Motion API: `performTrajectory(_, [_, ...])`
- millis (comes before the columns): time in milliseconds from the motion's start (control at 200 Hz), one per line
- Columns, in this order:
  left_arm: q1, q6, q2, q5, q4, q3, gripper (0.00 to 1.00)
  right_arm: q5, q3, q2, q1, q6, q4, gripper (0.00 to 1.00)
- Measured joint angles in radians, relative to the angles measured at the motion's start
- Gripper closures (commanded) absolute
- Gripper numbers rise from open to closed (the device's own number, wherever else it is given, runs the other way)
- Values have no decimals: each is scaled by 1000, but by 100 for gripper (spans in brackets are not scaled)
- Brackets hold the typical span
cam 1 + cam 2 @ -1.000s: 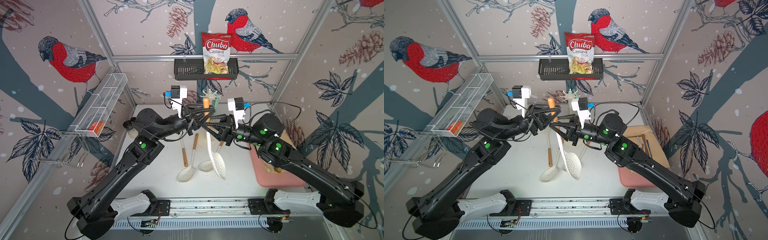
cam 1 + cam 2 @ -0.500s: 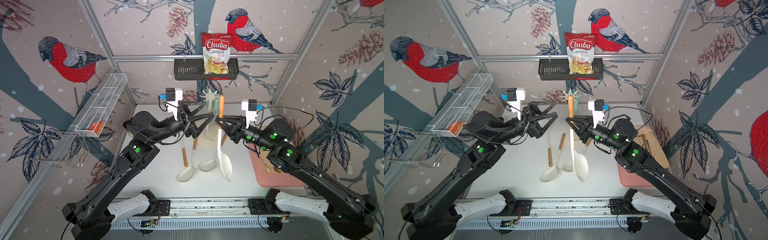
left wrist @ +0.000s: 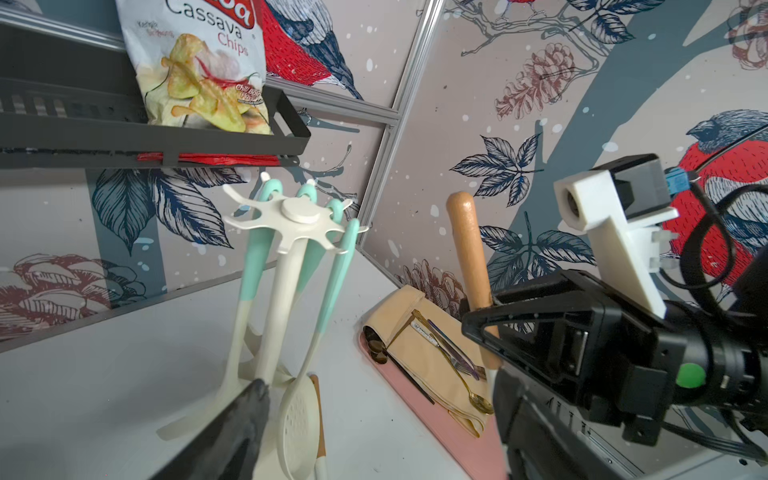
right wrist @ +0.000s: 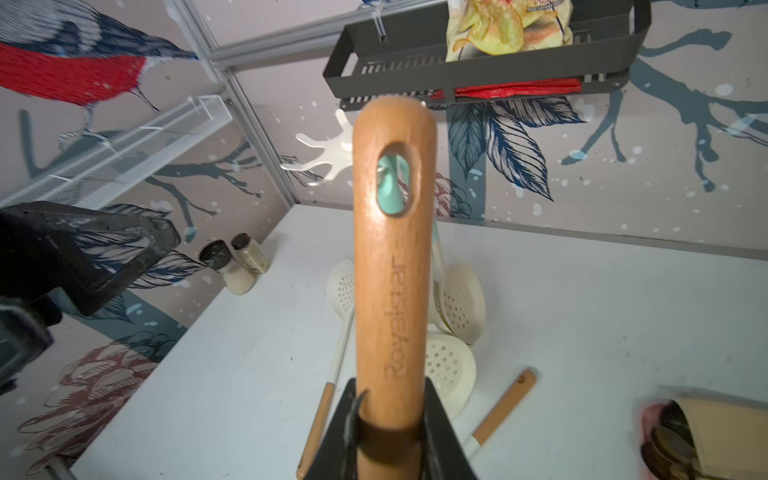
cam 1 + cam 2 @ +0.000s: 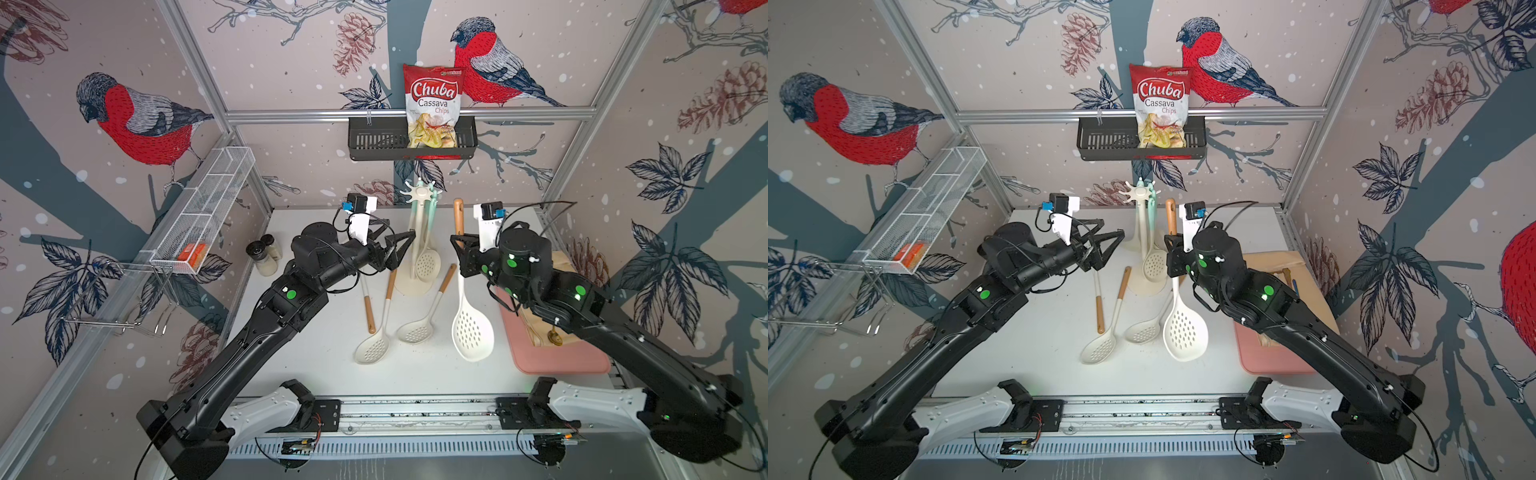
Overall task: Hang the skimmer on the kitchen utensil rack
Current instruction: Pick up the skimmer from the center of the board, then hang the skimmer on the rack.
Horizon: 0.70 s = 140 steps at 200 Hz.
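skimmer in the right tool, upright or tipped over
Upright: the skimmer stands near vertical, wooden handle end up, perforated head hanging down, the right tool shut on its handle.

Cream-white, hole-dotted skimmer (image 5: 473, 332) with brown wooden handle (image 4: 390, 270), cream rack (image 5: 422, 193), mint-handled utensils (image 3: 253, 249), red-and-white chip bag (image 5: 432, 104), black basket (image 5: 374, 141)

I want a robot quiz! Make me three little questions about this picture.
1. True or false: the right gripper holds the skimmer by its wooden handle.
2. What stands in the black basket on the back wall? A) cassava chips B) a teddy bear C) bananas
3. Fill in: the left gripper is ____ and holds nothing.

Key: 1 true; 2 A; 3 open.
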Motion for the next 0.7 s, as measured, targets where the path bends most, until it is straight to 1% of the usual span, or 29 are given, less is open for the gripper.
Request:
performTrajectory(45, [23,-23,0,26,20,-22,15,34,34,34,12,-3,-32,100])
performTrajectory(165, [58,-53,0,88,70,-55,16,73,108,121,45,-10,-98,100])
performTrajectory(375, [76,-73,-14,138,109,-98,18,115,203,243,85,-24,-166,100])
performTrajectory(700, [84,-91,-51,170,130,-151,20,166,290,315,98,-21,-201,100])
